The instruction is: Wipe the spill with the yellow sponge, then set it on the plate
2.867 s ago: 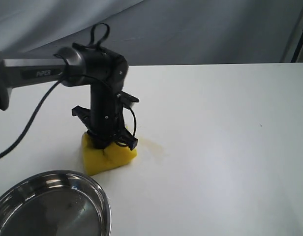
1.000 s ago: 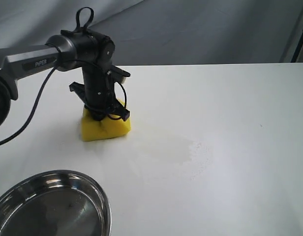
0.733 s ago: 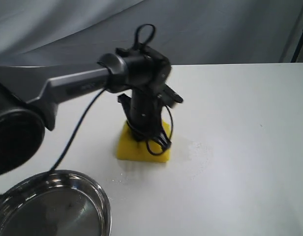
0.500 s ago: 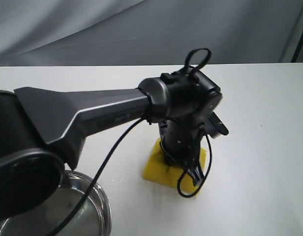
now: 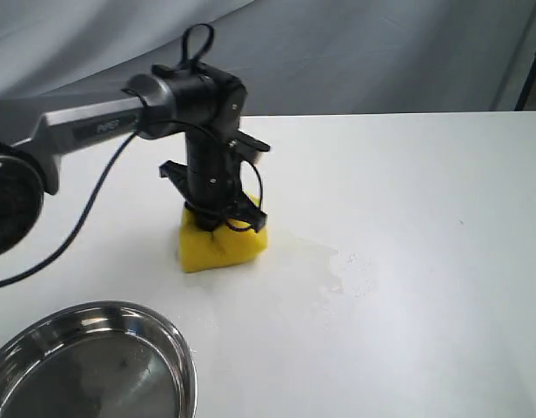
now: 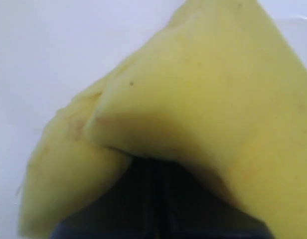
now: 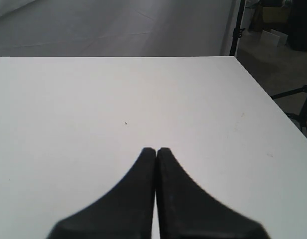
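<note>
Risk of smearing: left claw point(image 5: 221, 223) clenches the yellow sponge point(image 5: 211, 251) on the desk point(image 5: 425, 192); thin wet spill point(image 5: 324, 259) beside it could spread. Right claw point(image 7: 156, 150) pinched empty.

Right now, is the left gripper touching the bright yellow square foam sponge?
Touching. The left wrist view shows the yellow foam sponge creased around the left gripper; the exterior view shows the gripper pinching it from above.

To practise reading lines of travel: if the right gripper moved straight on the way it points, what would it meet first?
Nothing, seemingly: the shut right gripper points across the white table toward its far edge; its height above the tabletop is unclear.
</note>
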Robot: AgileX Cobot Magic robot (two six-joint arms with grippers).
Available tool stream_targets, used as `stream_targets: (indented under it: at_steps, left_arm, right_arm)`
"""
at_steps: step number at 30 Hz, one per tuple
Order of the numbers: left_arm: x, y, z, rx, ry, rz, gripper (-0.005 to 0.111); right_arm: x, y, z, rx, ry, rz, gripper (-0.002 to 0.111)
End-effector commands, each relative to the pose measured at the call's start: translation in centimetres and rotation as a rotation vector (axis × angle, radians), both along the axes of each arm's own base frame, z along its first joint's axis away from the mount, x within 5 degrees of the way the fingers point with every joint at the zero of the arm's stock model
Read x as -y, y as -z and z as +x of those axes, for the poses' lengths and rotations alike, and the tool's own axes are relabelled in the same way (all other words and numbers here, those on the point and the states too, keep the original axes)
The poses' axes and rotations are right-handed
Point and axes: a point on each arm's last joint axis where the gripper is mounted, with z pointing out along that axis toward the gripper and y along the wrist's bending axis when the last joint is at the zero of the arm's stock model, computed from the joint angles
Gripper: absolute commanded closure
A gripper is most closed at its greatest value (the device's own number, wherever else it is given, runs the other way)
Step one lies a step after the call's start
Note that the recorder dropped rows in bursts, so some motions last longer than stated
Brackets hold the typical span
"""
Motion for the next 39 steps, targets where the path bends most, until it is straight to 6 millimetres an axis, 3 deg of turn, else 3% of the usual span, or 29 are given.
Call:
stream_targets:
  at_steps: [1,4,9,12,17,22,24,28,34,39]
  left_arm:
    - [-5.4,1.6,2.2,-0.007,-0.105,0.074,0.107]
    - [-6.0,1.5,2.5,-0.014,-0.131,0.057,0.107]
    - [-1.0,1.2,0.1,-0.064,-0.053,-0.047,0.107]
    - [2.7,1.1,-2.1,-0.07,0.043,-0.052,0.107]
    - [9.6,0.9,-7.7,-0.075,0.307,-0.052,0.107]
    - [14.0,0.8,-12.6,-0.081,0.493,-0.048,0.107]
    - [14.8,0.7,-13.6,-0.08,0.518,-0.048,0.107]
    - [15.1,-1.6,-14.0,-0.036,0.534,-0.073,0.107]
    - [13.4,-8.7,-12.9,0.098,0.482,-0.154,0.107]
    - [10.4,-14.1,-11.2,0.197,0.379,-0.227,0.107]
  right_arm:
    - [0.0,0.0,0.0,0.004,-0.005,-0.015,0.108]
    - [0.0,0.0,0.0,0.004,-0.005,-0.015,0.108]
    - [0.0,0.0,0.0,0.004,-0.005,-0.015,0.108]
    - [0.0,0.0,0.0,0.004,-0.005,-0.015,0.108]
    - [0.0,0.0,0.0,0.004,-0.005,-0.015,0.108]
    - [0.0,0.0,0.0,0.004,-0.005,-0.015,0.108]
    - [0.0,0.0,0.0,0.004,-0.005,-0.015,0.108]
    - [0.0,0.0,0.0,0.004,-0.005,-0.015,0.108]
    - [0.0,0.0,0.0,0.004,-0.005,-0.015,0.108]
    - [0.0,0.0,0.0,0.004,-0.005,-0.015,0.108]
